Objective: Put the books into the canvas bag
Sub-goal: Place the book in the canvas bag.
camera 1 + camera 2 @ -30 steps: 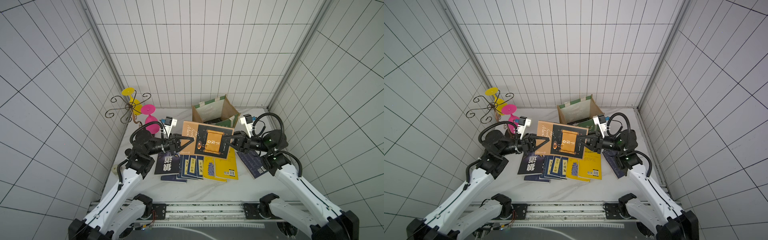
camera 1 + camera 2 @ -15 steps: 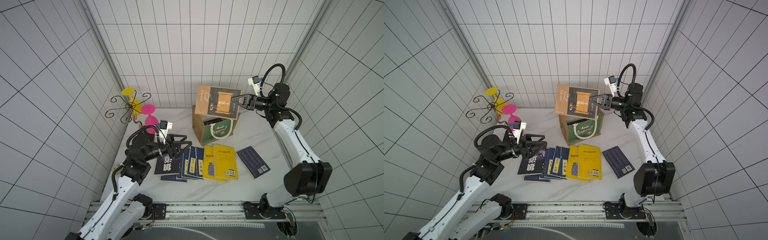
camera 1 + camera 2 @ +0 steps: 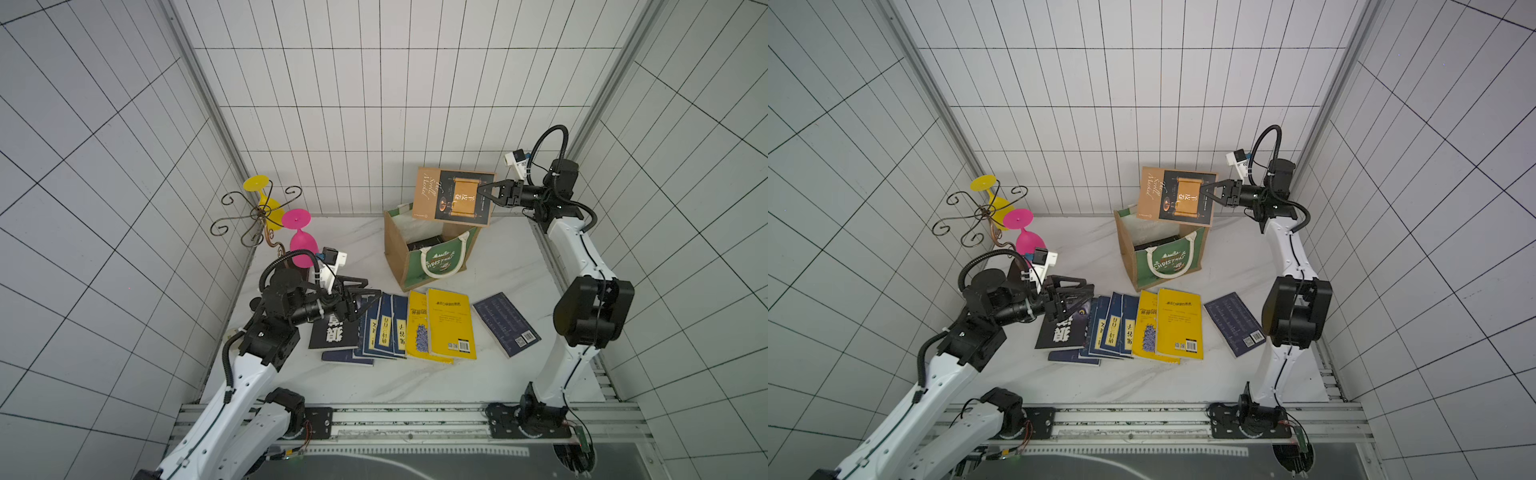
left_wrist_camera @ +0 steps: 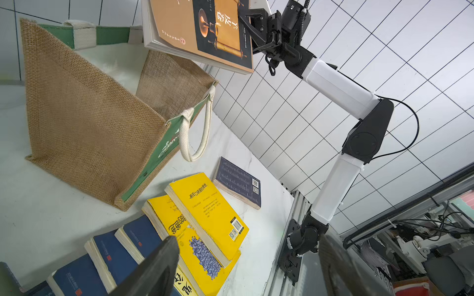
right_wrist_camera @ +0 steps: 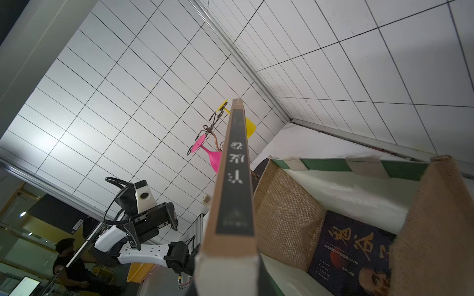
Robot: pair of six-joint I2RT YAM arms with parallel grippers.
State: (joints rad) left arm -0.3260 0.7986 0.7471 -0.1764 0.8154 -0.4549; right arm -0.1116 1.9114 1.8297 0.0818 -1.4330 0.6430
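Note:
My right gripper is shut on the edge of a tan-and-black book, held upright over the open canvas bag. A dark book lies inside the bag. My left gripper hovers open and empty over the row of books on the table: a black one, several navy ones, two yellow ones. One more navy book lies apart to the right.
A wire stand with a yellow goblet and a pink goblet stands at the back left, close behind my left arm. Tiled walls close the table on three sides. A metal rail runs along the front edge.
Both grippers held the tan-and-black book high over the table. The left one let go, opened and drew back; the right one carried the book back over the bag.

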